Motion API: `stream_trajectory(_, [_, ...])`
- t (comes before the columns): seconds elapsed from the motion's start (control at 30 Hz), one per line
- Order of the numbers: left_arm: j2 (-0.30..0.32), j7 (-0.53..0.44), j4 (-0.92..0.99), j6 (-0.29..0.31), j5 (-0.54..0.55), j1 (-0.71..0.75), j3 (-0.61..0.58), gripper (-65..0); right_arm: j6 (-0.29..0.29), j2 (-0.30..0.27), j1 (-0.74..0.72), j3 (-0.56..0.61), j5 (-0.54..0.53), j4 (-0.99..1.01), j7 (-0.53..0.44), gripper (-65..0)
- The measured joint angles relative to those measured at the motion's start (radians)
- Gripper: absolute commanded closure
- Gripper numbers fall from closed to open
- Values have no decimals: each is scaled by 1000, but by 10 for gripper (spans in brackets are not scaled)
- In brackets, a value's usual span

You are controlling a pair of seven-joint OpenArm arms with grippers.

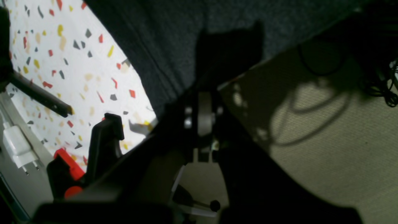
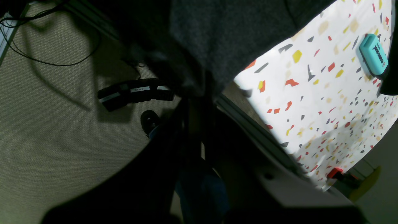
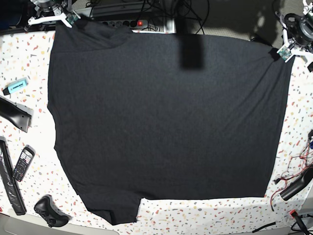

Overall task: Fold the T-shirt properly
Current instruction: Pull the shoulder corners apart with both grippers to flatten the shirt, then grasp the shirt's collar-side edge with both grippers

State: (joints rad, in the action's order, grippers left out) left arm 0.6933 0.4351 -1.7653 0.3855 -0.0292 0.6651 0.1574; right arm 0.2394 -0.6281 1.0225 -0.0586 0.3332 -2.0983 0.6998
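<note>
The T-shirt (image 3: pixel 166 122) lies spread flat over most of the speckled desk (image 3: pixel 29 78), plain black side up, its far edge reaching the desk's back edge; one sleeve juts toward the near edge at the lower left of the base view. Both far corners are pinched; the right end effector (image 3: pixel 66 19) is closed on the corner at that view's upper left, and the left end effector (image 3: pixel 282 54) is closed on the corner at the upper right, where the cloth draws into small creases. In each wrist view dark fabric fills the space ahead of the camera (the jaws themselves are lost in shadow against it), with carpet and loose cables beyond the desk's edge. Off to the side of the shirt lie a turquoise highlighter (image 3: pixel 15 86), a dark handset with keys (image 3: pixel 23 163) and a black game controller (image 3: pixel 50 211); on the opposite side, a tangle of red wires (image 3: pixel 293 169) sits near the desk's corner.
</note>
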Motion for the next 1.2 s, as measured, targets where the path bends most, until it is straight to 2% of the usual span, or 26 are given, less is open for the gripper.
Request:
stream_trajectory(0.07, [0, 0, 0, 0, 0, 0, 0, 0, -2, 0, 0, 0, 0, -6, 0, 0])
stream_trajectory(0.1, [0, 0, -2, 0, 0, -2, 0, 0, -20, 0, 0, -6, -2, -13, 0, 0])
stream_trajectory(0.2, [0, 8, -16, 8, 0, -27, 0, 0, -124, 0, 0, -46, -8, -52, 4, 0])
stream_trajectory(0.23, [0, 8, -26, 6, 0, -41, 0, 0, -135, 0, -3, -68, -5, -67, -1, 0])
stream_trajectory(0.3, [0, -1, -40, -1, 2, -79, 0, 0, -135, 0, -27, -107, -24, -85, -6, 0])
stream_trajectory(0.4, [0, 5, -43, -7, 56, -147, 0, 0, -136, 0, -105, -149, -122, -84, 0, 0])
stream_trajectory(0.63, [0, 8, -36, -6, 63, -233, 0, 0, -123, 45, -287, -149, -158, -84, -21, 0])
stream_trajectory(0.8, [-19, -1, 46, -8, 54, -309, 0, 0, -122, 66, -392, -148, -179, -46, -45, 0])
stream_trajectory(1.03, [-87, -36, 147, -4, 61, -430, 0, 0, -121, 74, -564, -46, -177, 74, -54, 0])
stream_trajectory(1.13, [-87, -44, 201, -6, 55, -465, 0, 0, -119, 109, -641, -11, -179, 152, -54, 0])
stream_trajectory(1.2, [-87, -47, 239, -8, 55, -490, 0, 0, -89, 134, -697, 0, -179, 209, -58, 0])
